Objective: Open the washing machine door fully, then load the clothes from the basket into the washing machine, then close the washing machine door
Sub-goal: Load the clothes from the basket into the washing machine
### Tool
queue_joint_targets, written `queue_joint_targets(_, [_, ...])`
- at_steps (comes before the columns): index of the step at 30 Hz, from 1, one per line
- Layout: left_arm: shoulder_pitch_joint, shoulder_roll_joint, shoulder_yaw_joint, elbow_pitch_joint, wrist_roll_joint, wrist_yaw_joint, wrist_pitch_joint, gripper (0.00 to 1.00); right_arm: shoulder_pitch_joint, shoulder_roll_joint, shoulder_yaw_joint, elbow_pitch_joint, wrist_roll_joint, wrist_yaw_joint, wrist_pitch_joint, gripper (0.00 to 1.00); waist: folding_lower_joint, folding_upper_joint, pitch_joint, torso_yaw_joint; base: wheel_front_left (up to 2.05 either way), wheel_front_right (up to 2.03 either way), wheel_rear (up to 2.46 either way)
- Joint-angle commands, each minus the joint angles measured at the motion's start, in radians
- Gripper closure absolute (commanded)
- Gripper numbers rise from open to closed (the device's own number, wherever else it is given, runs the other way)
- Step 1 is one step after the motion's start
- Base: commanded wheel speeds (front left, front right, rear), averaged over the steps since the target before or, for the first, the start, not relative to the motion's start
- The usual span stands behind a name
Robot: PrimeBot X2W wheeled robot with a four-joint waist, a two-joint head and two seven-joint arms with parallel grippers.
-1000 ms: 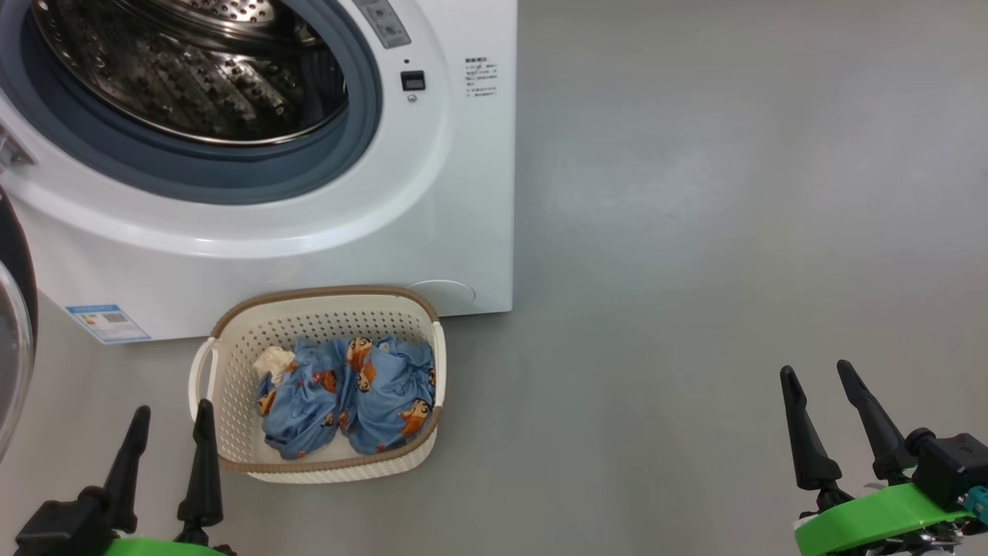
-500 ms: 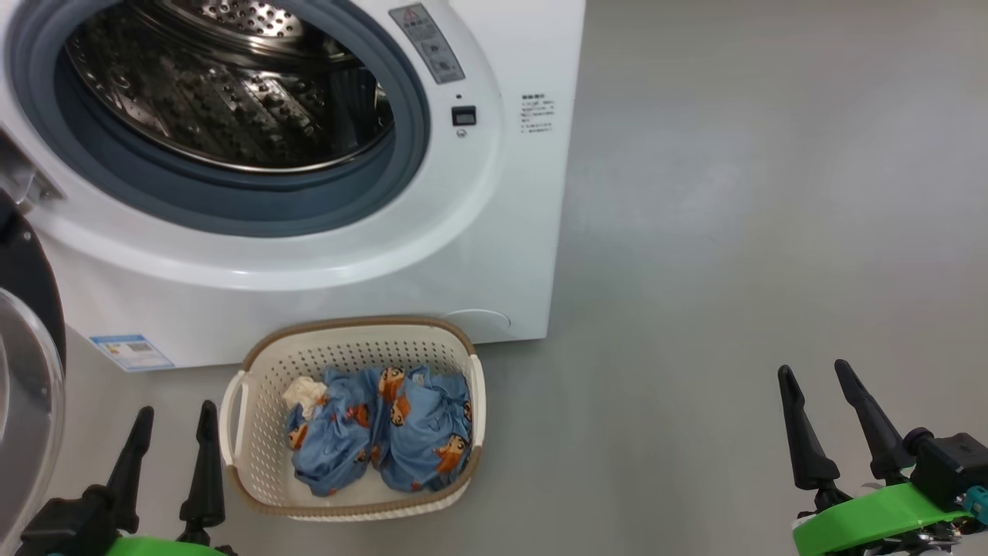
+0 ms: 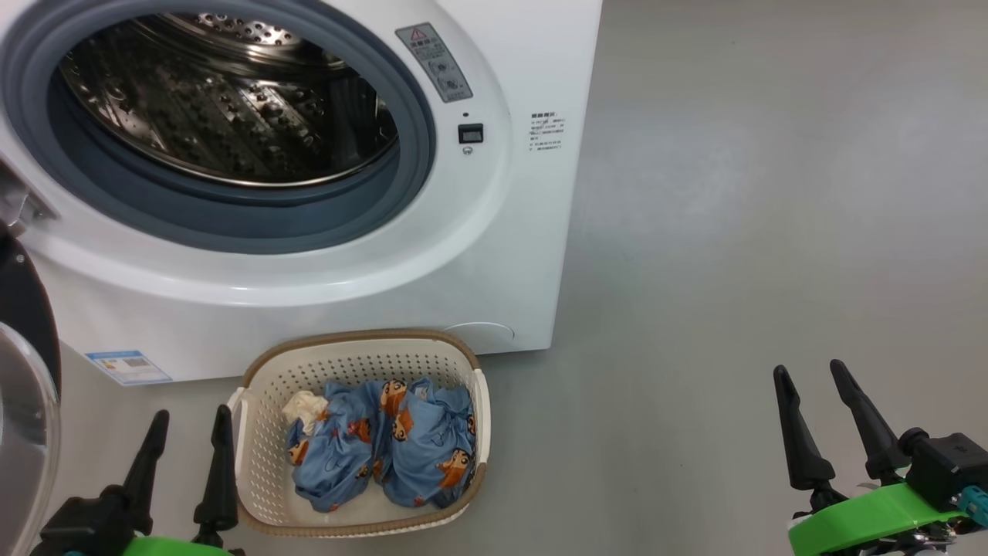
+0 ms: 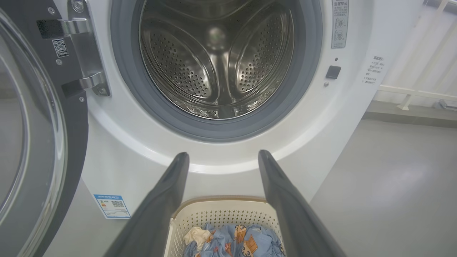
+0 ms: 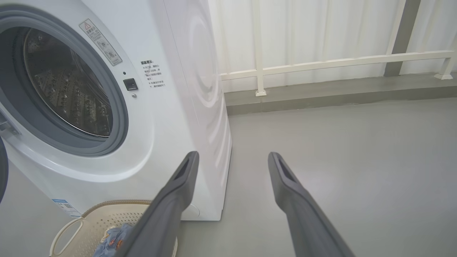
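Left gripper [image 3: 193, 411] and right gripper [image 3: 808, 366]: jaws spread and empty, as before. Basket [image 3: 359, 337] holding the clothes [image 3: 386, 448] sits just right of the left jaws. Beyond them stands the washing machine [image 3: 494, 255], with the washing machine door [image 3: 31, 309] swung open. The camera and both grippers have shifted.

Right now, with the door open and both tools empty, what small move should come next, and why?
Probably lower the left tool into the basket onto the blue clothes: the washing machine door stands swung aside, the drum looks empty, and that open tool hovers beside the basket.
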Motion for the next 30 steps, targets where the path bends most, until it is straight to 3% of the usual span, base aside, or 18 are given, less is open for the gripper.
queue_joint_targets(1, [-0.033, 0.013, 0.026, -0.007, 0.006, 0.001, -0.006, 0.0, -0.029, -0.006, 0.027, -0.029, -0.007, 0.006, -0.012, 0.0, 0.0, 0.0, 0.01, -0.005, 0.0, 0.0, 0.0])
queue_joint_targets(12, [-0.068, -0.009, -0.026, 0.135, 0.009, 0.001, -0.006, 0.0, -0.075, 0.014, 0.035, -0.039, -0.006, 0.006, -0.012, 0.0, 0.0, 0.0, 0.094, -0.031, 0.0, 0.0, 0.0])
queue_joint_targets(30, [-0.392, 0.031, -0.15, 0.607, 0.019, 0.001, -0.006, 0.0, -0.198, 0.042, 0.052, -0.06, -0.01, 0.006, -0.012, 0.0, 0.0, 0.0, 0.288, -0.067, 0.0, 0.0, 0.0])
